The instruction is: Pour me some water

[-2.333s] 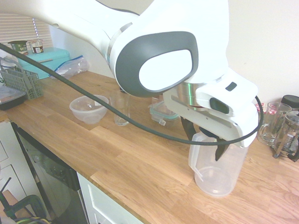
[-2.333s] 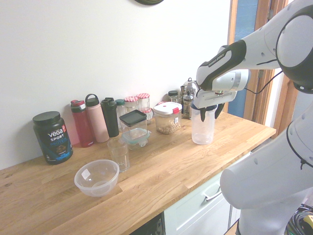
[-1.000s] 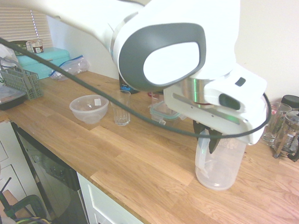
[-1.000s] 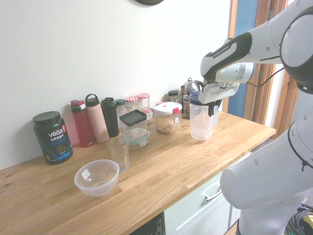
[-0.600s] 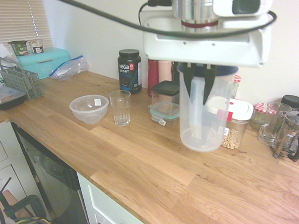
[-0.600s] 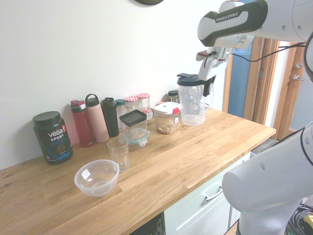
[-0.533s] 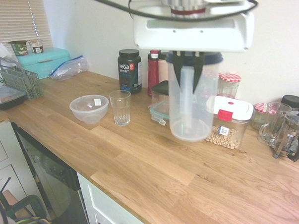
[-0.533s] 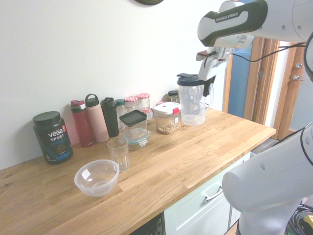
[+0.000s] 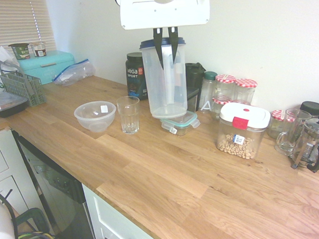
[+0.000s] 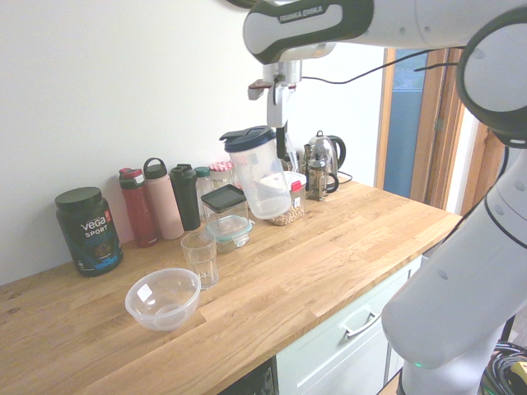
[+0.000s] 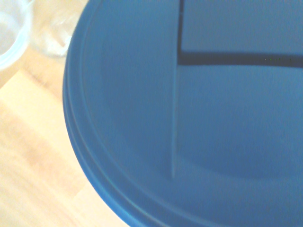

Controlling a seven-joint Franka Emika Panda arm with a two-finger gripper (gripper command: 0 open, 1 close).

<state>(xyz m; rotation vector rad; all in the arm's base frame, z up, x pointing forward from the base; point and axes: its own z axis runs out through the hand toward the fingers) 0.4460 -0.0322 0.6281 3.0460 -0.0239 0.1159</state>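
A clear plastic pitcher (image 9: 165, 85) with a dark blue lid hangs in the air, upright, with my gripper (image 9: 166, 45) shut on it from above. It hovers over the lidded food containers at the back of the wooden counter (image 9: 167, 167). In the second exterior view the pitcher (image 10: 258, 179) tilts slightly under the gripper (image 10: 278, 123). No water level shows in it. An empty drinking glass (image 9: 128, 114) (image 10: 200, 259) stands on the counter just to its side. The blue lid (image 11: 189, 118) fills the wrist view.
A clear plastic bowl (image 9: 96, 116) sits beside the glass. A black protein tub (image 10: 88, 230), bottles (image 10: 160, 200) and jars line the wall. A nut container (image 9: 241, 130), a mug and a French press (image 9: 310, 143) stand further along, a kettle (image 10: 325, 164) behind.
The pitcher has been lifted off the counter and carried along the counter towards the glass, held in the shut gripper throughout. The glass and bowl have not moved.
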